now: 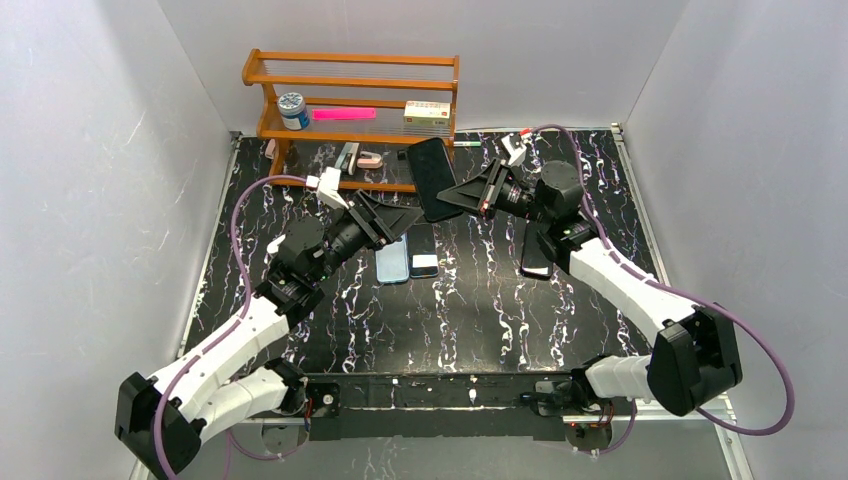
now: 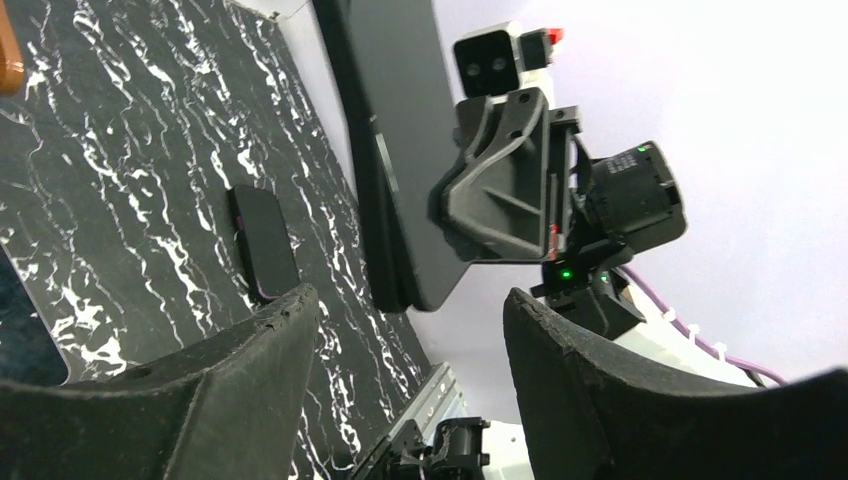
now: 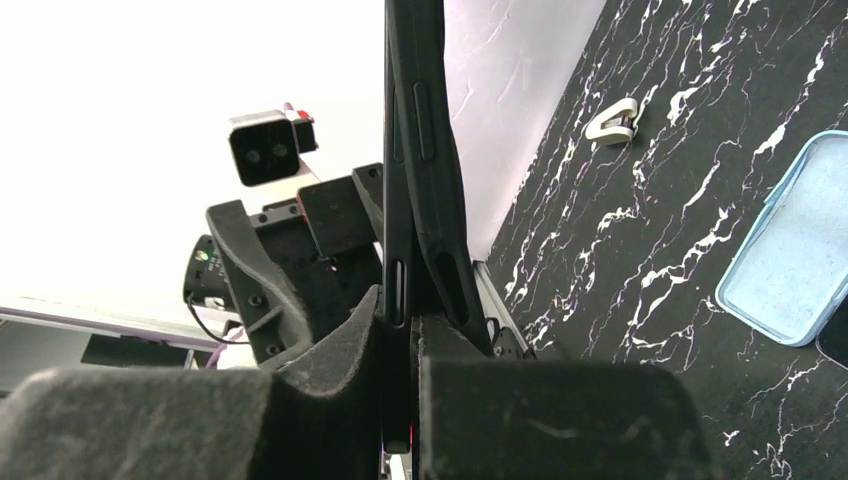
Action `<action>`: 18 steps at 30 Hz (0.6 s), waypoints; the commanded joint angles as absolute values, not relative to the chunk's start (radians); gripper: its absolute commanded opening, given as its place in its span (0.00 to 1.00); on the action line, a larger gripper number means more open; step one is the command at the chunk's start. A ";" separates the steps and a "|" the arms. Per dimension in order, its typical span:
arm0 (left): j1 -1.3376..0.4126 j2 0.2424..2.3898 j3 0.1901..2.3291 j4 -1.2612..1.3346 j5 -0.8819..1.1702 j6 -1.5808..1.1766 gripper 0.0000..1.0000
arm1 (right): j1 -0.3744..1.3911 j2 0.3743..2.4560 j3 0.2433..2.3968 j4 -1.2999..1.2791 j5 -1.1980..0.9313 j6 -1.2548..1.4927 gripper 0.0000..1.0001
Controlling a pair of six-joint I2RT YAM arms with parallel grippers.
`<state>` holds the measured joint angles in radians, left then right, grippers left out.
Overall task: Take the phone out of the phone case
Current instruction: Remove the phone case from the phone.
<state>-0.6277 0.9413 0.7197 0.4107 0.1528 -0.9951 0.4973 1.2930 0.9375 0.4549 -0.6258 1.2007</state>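
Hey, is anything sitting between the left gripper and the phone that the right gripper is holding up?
Nothing visible does. The left gripper, jaws open, faces the black phone across a bare gap in the left wrist view. The right gripper is shut on the phone from the far side, clear of that approach.

Black table [image 1: 480, 300] veined with white marbling, orange-brown wooden rack [image 1: 350, 70] upper left of the frame, pink strip [image 1: 343, 114] on its shelf, light blue case [image 1: 393, 262] centre, black phone [image 1: 432, 178] above it, purple cables [image 1: 236, 235], white arm links [image 1: 240, 335].
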 commanded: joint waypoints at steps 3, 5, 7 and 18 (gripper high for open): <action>-0.629 0.949 0.681 0.410 0.137 -1.005 0.65 | 0.495 1.238 0.940 0.551 -0.569 1.249 0.01; -0.629 0.962 0.676 0.428 0.150 -1.024 0.65 | 0.495 1.241 0.939 0.561 -0.571 1.258 0.01; -0.630 0.975 0.676 0.446 0.158 -1.036 0.65 | 0.495 1.242 0.937 0.575 -0.573 1.268 0.01; -0.630 1.014 0.669 0.505 0.170 -1.074 0.65 | 0.495 1.225 0.933 0.578 -0.580 1.269 0.01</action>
